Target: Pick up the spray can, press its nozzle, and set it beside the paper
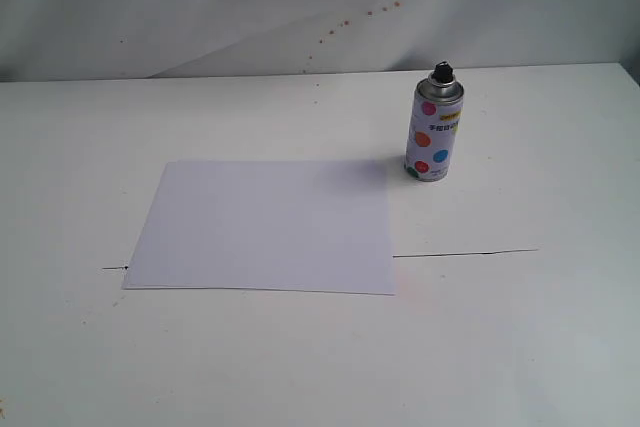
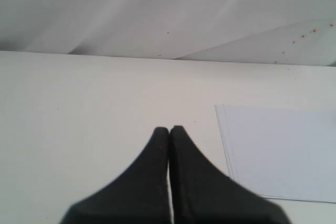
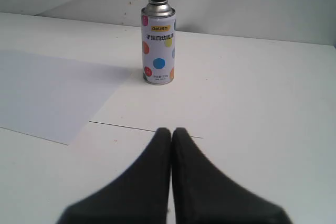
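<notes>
Item: spray can (image 1: 436,127), upright on surface (image 1: 520,347), beside far right corner of paper (image 1: 265,227). It stands well apart from right claw (image 3: 171,129), straight ahead of it. Right claw and left claw (image 2: 169,128): fully closed, empty.

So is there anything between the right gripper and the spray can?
In the right wrist view, only bare white table and a thin black line lie between the right gripper and the spray can; the paper sits off to the side.

On table (image 1: 80,147), near middle: paper (image 1: 265,227), lying flat. At its far right corner: spray can (image 1: 436,127), standing up, just beside paper, not on it. On top of can: nozzle (image 1: 442,73). In front of can: thin line (image 1: 465,252) on table, running right from paper's edge. Behind table: wall (image 1: 200,7).
</notes>
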Controlling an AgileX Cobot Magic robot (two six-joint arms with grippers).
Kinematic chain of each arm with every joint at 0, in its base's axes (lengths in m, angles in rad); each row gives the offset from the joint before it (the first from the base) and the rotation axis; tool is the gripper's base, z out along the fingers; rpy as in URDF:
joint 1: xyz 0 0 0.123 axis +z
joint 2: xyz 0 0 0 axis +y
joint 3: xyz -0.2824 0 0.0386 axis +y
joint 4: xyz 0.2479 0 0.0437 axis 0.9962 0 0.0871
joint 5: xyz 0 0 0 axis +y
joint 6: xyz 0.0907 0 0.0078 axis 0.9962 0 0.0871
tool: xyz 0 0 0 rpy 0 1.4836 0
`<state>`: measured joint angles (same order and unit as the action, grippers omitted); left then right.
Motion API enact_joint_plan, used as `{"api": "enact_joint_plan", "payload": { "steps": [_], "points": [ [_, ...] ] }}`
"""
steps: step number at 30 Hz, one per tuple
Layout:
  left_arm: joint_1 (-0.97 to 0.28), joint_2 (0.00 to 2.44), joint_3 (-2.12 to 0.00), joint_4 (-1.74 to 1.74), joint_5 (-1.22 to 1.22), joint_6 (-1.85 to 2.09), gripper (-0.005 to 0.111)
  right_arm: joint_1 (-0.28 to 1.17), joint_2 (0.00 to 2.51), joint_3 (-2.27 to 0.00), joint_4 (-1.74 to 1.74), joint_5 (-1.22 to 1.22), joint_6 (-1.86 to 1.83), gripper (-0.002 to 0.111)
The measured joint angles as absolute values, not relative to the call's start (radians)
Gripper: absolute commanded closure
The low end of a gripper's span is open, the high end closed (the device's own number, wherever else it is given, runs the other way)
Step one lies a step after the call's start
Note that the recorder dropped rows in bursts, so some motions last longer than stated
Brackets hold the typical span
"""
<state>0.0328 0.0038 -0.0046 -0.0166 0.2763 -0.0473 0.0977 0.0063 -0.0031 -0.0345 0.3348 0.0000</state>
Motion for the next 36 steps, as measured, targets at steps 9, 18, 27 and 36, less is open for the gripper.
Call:
{"api": "enact_joint_plan", "payload": {
  "steps": [9, 18, 27, 36],
  "points": [
    [0.033, 0.004, -0.005, -0.017, 0.276, -0.047, 0.107, 0.098, 0.006, -0.003, -0.034, 0.335, 0.0, 0.108],
    [0.033, 0.004, -0.005, -0.017, 0.276, -0.047, 0.107, 0.098, 0.006, -0.003, -0.009, -0.039, 0.0, 0.108],
    [0.033, 0.004, -0.005, -0.017, 0.276, -0.047, 0.107, 0.098, 0.005, -0.003, -0.009, -0.303, 0.0, 0.108],
    [0.033, 0.004, -0.005, -0.017, 0.276, -0.047, 0.107, 0.098, 0.005, -0.039, 0.052, -0.457, 0.0, 0.108]
  ]
}}
